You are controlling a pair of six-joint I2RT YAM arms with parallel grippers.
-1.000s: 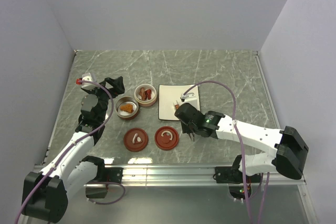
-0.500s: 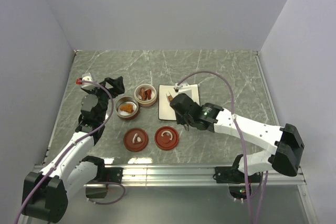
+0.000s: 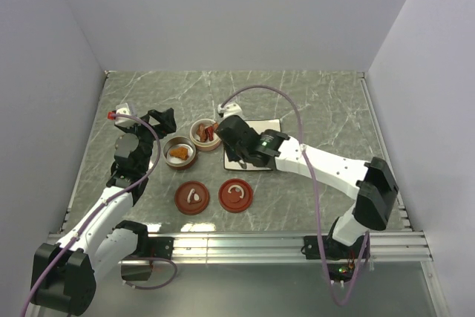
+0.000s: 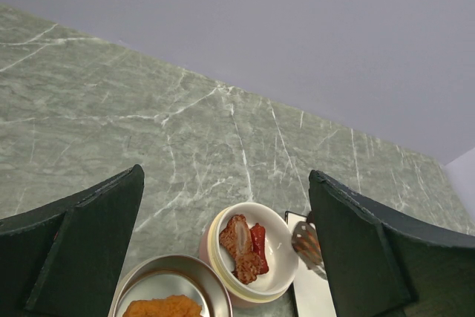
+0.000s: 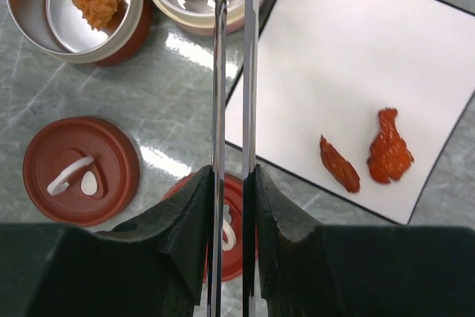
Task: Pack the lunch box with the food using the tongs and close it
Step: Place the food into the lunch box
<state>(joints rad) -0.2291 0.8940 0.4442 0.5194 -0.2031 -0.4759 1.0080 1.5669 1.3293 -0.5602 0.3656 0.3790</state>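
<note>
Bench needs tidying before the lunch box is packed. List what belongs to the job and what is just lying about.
Belongs to the job: tongs in the right gripper; food pieces on the white plate; cream bowl and steel tin, both holding food; two red-brown lids.

Just there: purple cable; metal rail; left gripper, open and empty.

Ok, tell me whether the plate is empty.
Not empty. Two red-orange food pieces lie on the white plate, side by side near one corner in the right wrist view.
</note>
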